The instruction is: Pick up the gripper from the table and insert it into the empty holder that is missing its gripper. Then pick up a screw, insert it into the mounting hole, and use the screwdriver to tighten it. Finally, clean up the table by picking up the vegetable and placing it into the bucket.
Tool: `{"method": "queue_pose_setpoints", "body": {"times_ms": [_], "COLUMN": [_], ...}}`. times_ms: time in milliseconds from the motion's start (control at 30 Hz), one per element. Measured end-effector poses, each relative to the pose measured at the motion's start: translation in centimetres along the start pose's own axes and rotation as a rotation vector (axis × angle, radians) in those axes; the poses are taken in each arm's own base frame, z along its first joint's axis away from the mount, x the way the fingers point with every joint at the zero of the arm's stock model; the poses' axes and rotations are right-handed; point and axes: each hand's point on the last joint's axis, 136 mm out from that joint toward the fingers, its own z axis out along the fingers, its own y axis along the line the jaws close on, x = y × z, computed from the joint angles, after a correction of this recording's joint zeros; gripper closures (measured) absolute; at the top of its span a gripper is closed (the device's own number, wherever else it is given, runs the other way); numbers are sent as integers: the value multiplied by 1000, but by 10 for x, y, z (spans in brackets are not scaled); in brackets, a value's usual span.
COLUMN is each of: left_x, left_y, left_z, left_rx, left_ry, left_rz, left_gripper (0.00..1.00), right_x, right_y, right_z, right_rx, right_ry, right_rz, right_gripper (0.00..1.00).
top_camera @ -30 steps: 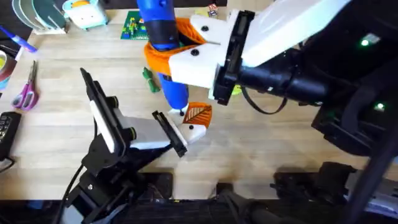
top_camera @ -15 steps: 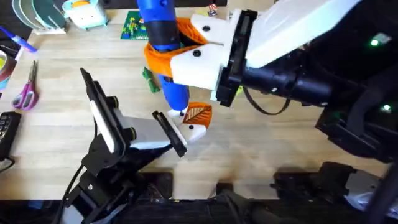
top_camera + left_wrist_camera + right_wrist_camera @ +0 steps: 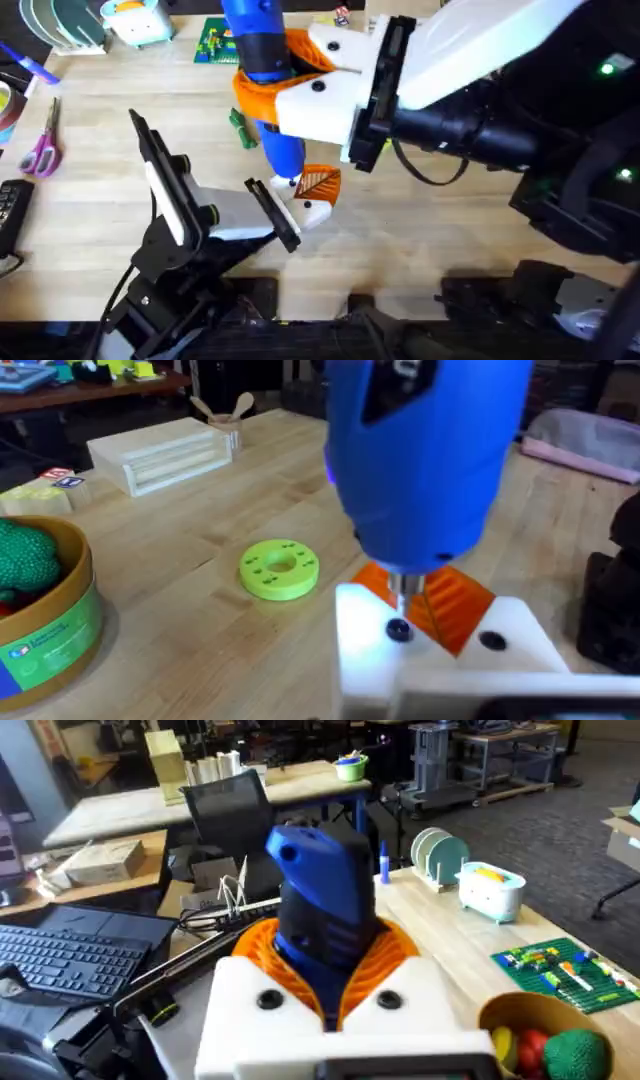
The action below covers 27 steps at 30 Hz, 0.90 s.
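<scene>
Clamped in my right gripper [image 3: 290, 75], its orange pads shut on the barrel, the screwdriver [image 3: 262, 80] stands upright. Its tip meets a screw [image 3: 398, 629] in the holder [image 3: 440, 660], which carries the gripper [image 3: 318, 182]; my left gripper's fingers are not parted.

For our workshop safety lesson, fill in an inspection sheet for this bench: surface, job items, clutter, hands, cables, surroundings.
Surface: light wooden table.
Job items: blue screwdriver upright, tip at a dark screw in the white holder; orange fingertip seated in the holder; small green vegetable lying on the table; bucket holding toy vegetables.
Clutter: lime disc, scissors, green brick board.
Hands: right hand shut on the screwdriver.
Cables: black cable looping under the right arm.
Surroundings: keyboard, office chair.
</scene>
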Motion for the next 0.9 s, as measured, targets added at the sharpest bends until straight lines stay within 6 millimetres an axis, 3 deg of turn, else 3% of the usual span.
{"method": "queue_pose_setpoints", "body": {"times_ms": [900], "left_x": [0], "left_y": [0], "left_z": [0], "left_rx": [0], "left_ry": [0], "left_rz": [0], "left_gripper": [991], "right_x": [2], "right_y": [-1], "right_z": [3], "right_rx": [-3], "right_ry": [0], "right_rz": [12], "right_gripper": [966]}}
